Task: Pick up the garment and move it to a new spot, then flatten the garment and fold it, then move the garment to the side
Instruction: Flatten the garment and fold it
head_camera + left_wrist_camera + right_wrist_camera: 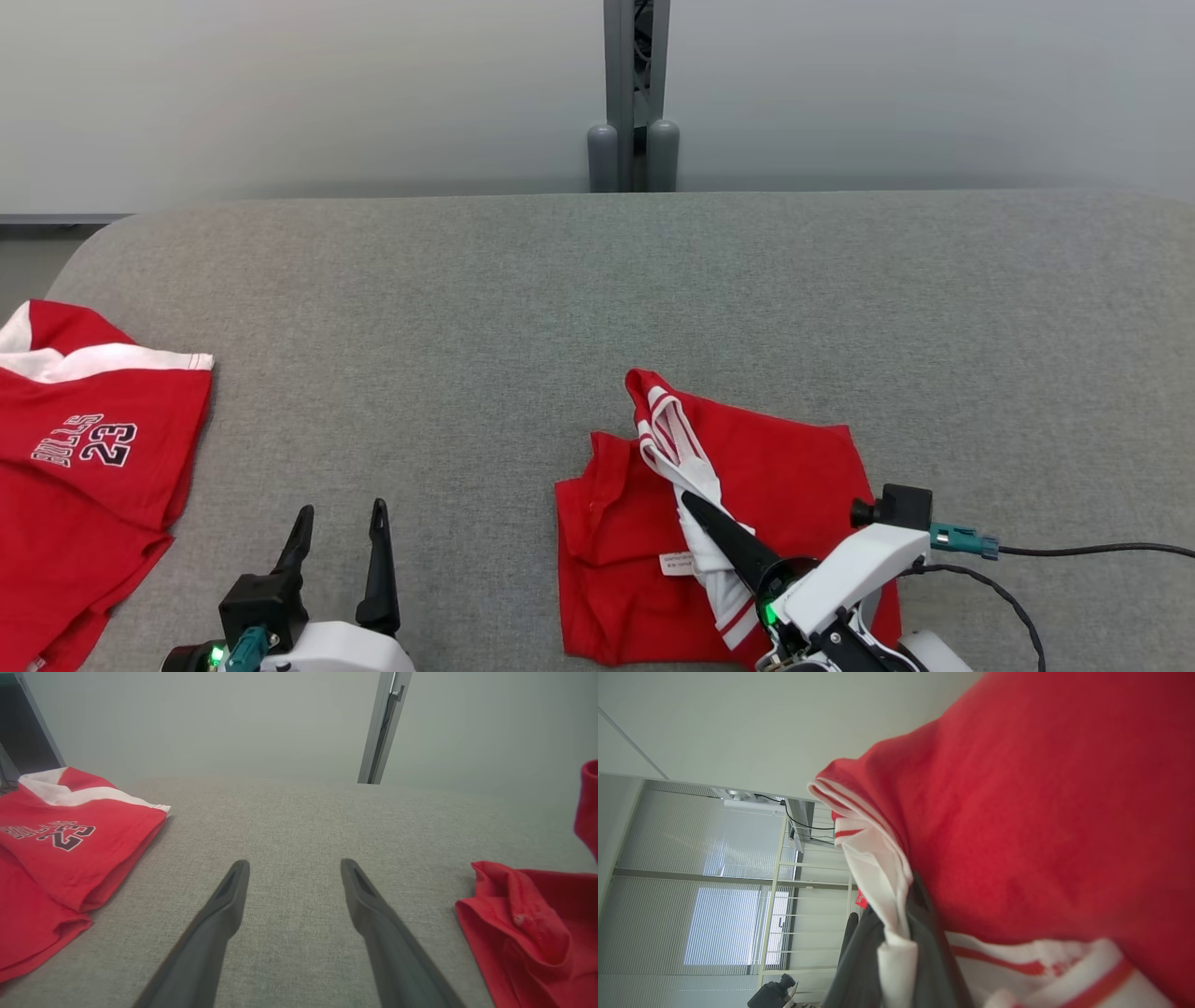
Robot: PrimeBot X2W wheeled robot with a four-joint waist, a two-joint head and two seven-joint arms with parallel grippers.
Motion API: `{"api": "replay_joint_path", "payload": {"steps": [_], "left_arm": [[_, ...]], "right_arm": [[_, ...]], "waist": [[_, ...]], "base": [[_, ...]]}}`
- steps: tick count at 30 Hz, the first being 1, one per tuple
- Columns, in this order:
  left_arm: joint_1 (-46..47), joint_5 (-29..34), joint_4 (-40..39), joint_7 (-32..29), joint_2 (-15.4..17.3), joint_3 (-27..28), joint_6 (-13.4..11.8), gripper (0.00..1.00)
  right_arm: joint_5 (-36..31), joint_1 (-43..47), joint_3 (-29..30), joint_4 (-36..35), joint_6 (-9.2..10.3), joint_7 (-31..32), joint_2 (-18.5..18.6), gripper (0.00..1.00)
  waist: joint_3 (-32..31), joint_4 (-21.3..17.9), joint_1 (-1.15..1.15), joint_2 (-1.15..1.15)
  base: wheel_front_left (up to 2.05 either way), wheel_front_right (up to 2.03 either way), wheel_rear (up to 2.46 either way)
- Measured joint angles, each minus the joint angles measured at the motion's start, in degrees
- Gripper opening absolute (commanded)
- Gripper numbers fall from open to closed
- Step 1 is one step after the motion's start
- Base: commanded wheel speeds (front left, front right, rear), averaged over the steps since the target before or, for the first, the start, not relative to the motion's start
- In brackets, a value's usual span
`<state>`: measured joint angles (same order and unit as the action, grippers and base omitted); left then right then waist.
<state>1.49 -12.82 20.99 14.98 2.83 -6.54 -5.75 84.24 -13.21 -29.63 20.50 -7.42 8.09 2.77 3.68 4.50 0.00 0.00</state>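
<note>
A red garment (794, 467) with white, red-striped trim lies crumpled near the front of the grey table (597, 299), right of centre. My right gripper (698, 509) is shut on its white trim (677, 448), and a fold of cloth rises from the grip. In the right wrist view the white trim (889, 896) sits pinched between the dark fingers (924, 942), with red cloth (1041, 812) close behind. My left gripper (341, 523) stands open over bare table to the garment's left, holding nothing. The left wrist view shows that open gripper (294, 868) and the garment's edge (528, 924) at the right.
A second red garment (84, 467) printed with "23" lies at the table's left edge, also in the left wrist view (60, 849). A grey post (635, 93) stands behind the table. A black cable (1074, 551) trails from my right wrist.
</note>
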Motion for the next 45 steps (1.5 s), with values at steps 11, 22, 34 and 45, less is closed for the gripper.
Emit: {"api": "replay_joint_path", "payload": {"steps": [11, 22, 34, 45], "left_arm": [[1.13, -1.48, 0.15, -0.01, -0.03, -2.7, -0.89, 1.0], [1.36, -2.74, 0.58, 0.0, -0.02, -3.46, -1.64, 1.0], [1.97, -2.81, 0.71, 0.0, -0.02, -2.31, -1.93, 1.0], [1.32, -2.26, -1.67, 0.0, -0.02, -0.98, -1.54, 1.0]], "right_arm": [[7.51, -7.05, -10.28, 7.26, 0.0, -6.34, -0.05, 0.0], [12.1, -12.37, -19.17, 13.52, 0.0, -8.4, -0.27, 1.0], [18.27, -16.87, -23.9, 5.2, 0.0, -11.02, 1.37, 1.0], [5.43, -26.5, -25.03, 1.6, 0.0, -22.38, 17.95, 1.0]], "waist": [[2.35, 3.79, 0.0, 0.0], [4.26, 6.06, 0.0, 0.0], [1.88, 4.18, 0.0, 0.0], [-1.46, 0.03, 0.0, 0.0]], "base": [[0.0, 0.0, 0.0], [0.0, 0.0, 0.0], [0.0, 0.0, 0.0], [0.0, 0.0, 0.0]]}}
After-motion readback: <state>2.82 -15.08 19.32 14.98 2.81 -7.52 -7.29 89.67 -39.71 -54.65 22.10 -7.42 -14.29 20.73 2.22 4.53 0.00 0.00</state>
